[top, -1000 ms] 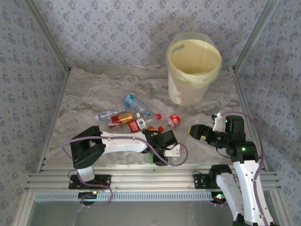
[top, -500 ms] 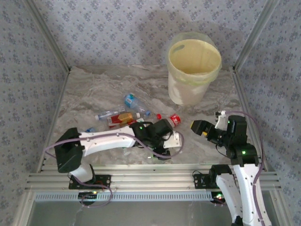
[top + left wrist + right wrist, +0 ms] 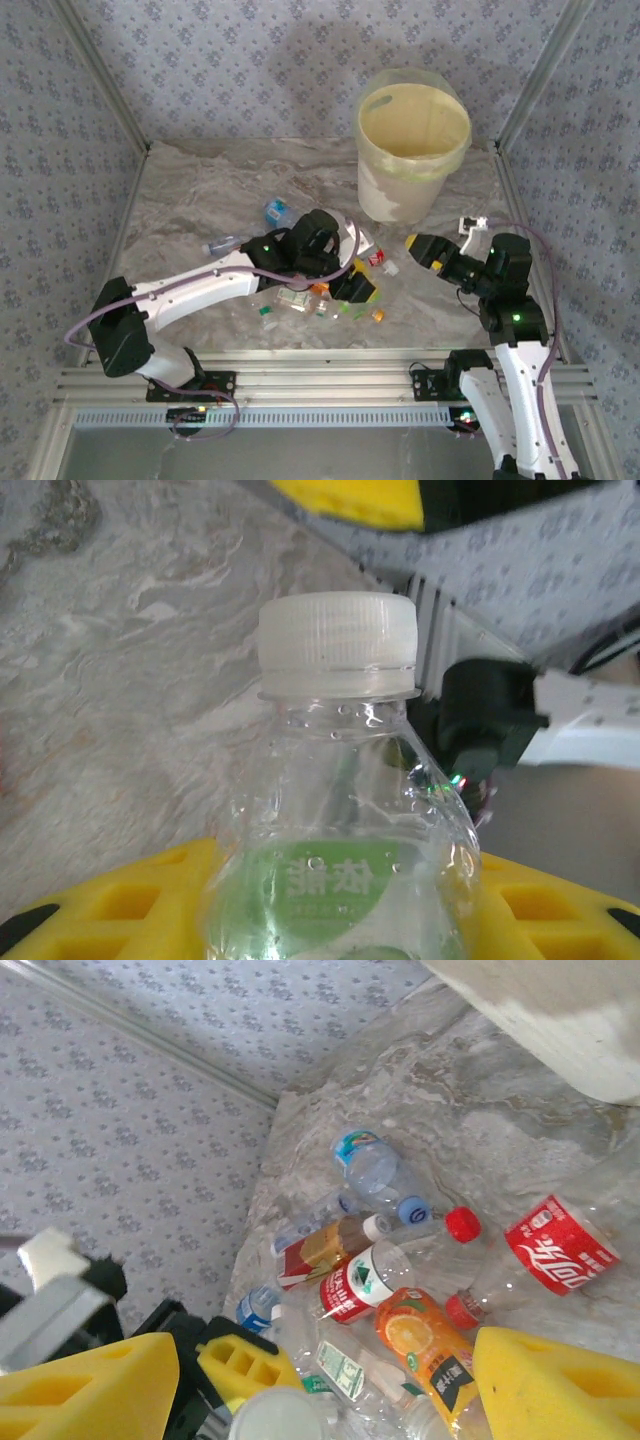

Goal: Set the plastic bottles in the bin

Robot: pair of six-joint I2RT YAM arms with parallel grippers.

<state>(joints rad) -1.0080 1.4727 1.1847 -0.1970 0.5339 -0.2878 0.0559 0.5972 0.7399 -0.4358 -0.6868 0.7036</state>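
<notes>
Left gripper (image 3: 356, 288): at the near side of the bottle pile, yellow pads pinching a green-label bottle (image 3: 340, 810) well below its white cap.
Right gripper (image 3: 420, 247): jaws spread, pads (image 3: 90, 1385) holding nothing; right of the pile, on the near side of the bin.
Bin (image 3: 400, 200): upright at the far right of the table (image 3: 200, 190), bag-lined.
Other bottles: lying loose at mid-table, left of the bin and apart from it, among them a cola bottle (image 3: 555, 1250), an orange-label bottle (image 3: 425, 1345) and a blue-cap bottle (image 3: 375, 1170).
</notes>
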